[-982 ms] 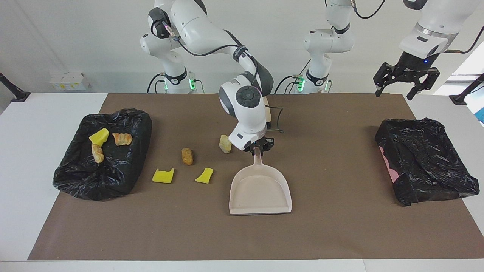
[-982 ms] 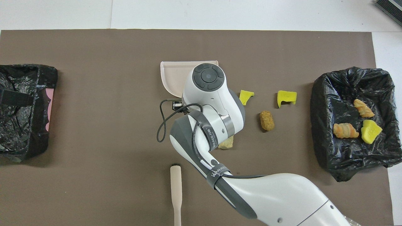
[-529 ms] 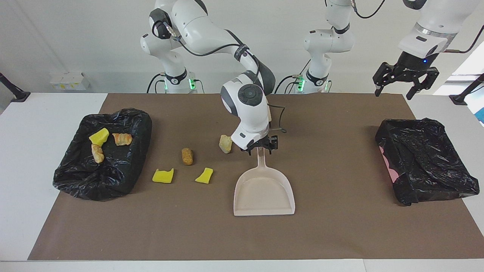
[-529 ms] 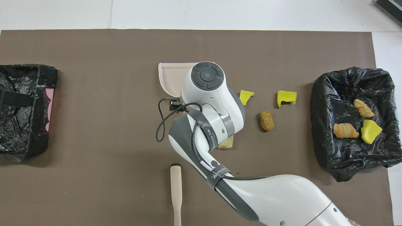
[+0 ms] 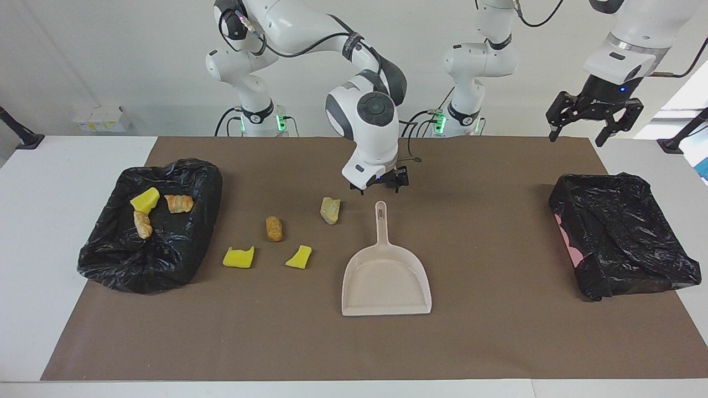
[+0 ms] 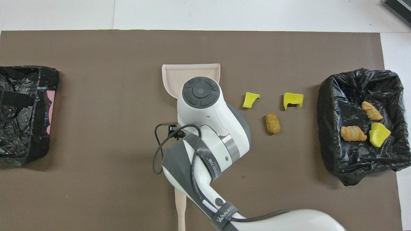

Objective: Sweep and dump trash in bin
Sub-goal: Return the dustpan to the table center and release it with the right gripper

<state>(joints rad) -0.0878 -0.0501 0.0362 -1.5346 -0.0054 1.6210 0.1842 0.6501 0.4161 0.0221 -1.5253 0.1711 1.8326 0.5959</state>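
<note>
Brown mat (image 5: 498,232): dustpan (image 5: 385,279) lies flat, my R gripper (image 5: 380,185) spread, empty, above its handle; L gripper (image 5: 594,119) spread, waiting

White table (image 5: 50,232) runs the full width, most of its top covered by a brown mat (image 5: 498,342). Plain pale wall (image 5: 110,61) above the table's robot end, evenly lit. Small white box (image 5: 102,118) sits at the wall's foot. Black clamp stands (image 5: 19,132) at both table ends. Bright window strip (image 5: 688,94) toward the left arm's end.
</note>
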